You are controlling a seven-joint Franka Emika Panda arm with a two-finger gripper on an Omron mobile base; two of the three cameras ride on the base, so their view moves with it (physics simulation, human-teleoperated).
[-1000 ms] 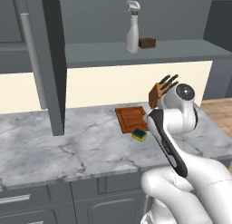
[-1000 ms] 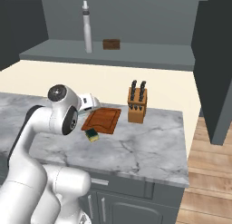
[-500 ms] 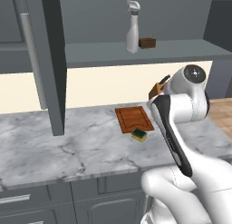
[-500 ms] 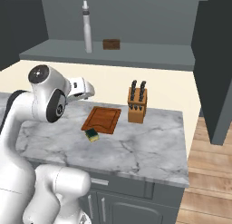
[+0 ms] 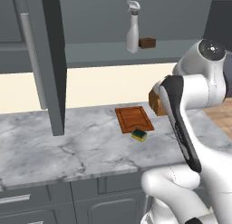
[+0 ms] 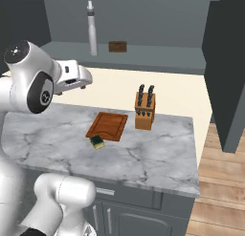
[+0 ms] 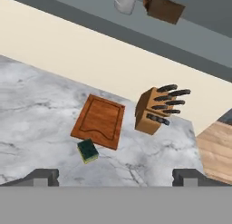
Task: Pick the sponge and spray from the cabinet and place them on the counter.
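- The sponge (image 5: 139, 135) already lies on the counter (image 5: 68, 150), touching the near corner of the cutting board (image 5: 133, 119), at about 5 o'clock from the board's middle as I look from the left.
- The spray (image 5: 132, 32) is upright on the cabinet (image 5: 50, 60) shelf, with a small brown box (image 5: 147, 43) just beside it at 3 o'clock.
- Over the last second the arm has lifted: its elbow was low over the counter near the sponge, and now rides high, level with the shelf edge. The sponge has not moved in that time.
- The gripper (image 7: 115, 175) is released, its 2 tips (image 7: 43, 175) wide apart with nothing between them. From the hand camera it looks down on the sponge, board and knife block (image 7: 156, 110), with the bottle's base at 12 o'clock.
- From the right, the hand (image 6: 72, 77) points toward the wall, below and to the left of the spray, well apart from it.
- My reading: 1 of 2 items is done, and the rise looks like the start of the reach for the spray.
- The bottle is tall and slim, so a nudge could tip it against the box.
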